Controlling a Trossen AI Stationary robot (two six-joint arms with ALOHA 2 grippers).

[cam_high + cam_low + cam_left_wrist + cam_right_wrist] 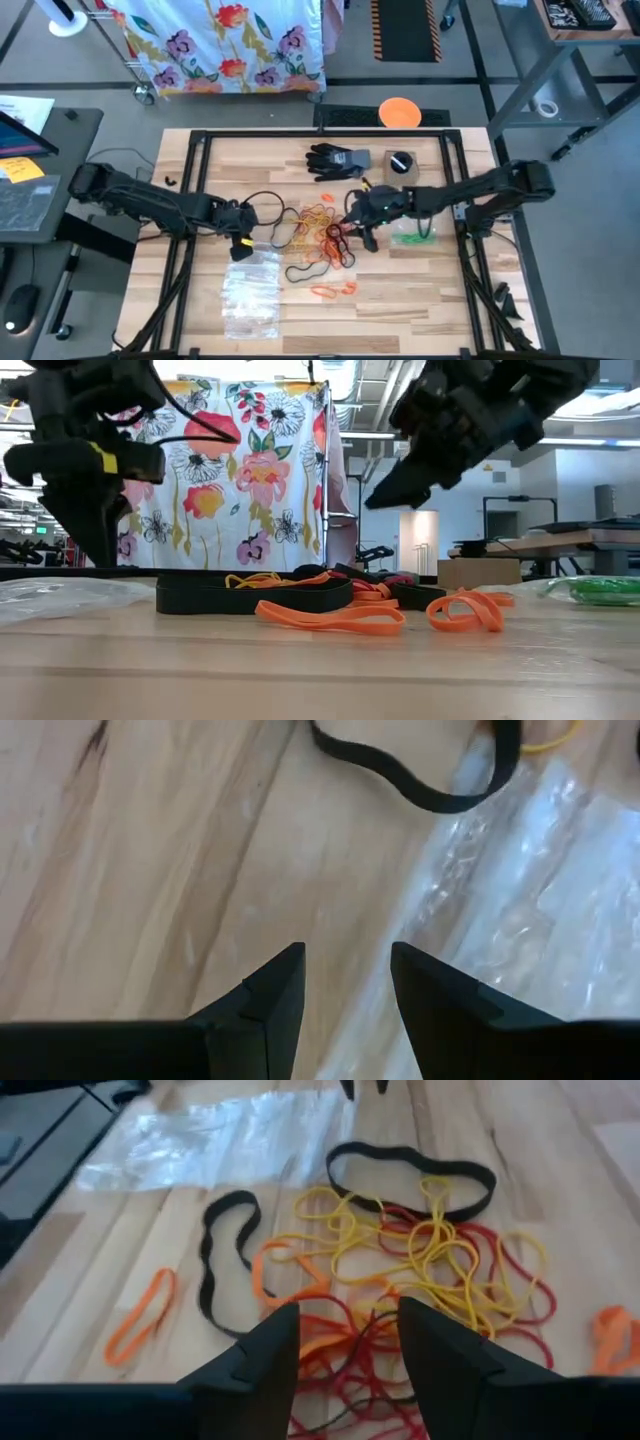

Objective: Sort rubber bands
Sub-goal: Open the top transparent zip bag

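Two dark arms reach in over the wooden table [420,290] toward the pile of rubber bands [320,235] lying in the middle of it. The left gripper [243,247] hangs just beside the pile, on its left, over the upper edge of the clear plastic bags [250,290]; its fingers [270,1005] stand apart with a narrow gap and hold nothing. The right gripper [366,238] hangs at the right edge of the pile, above the red and yellow bands; its fingers [265,1355] are also apart and empty. No writing can be read on anything.

Beyond the pile lie a black glove [335,160] and a small cardboard box [402,167]. To the right of the pile, under the right arm, lies a bunch of green bands [412,237]. A few orange bands [333,290] lie apart, on the near side of the pile.
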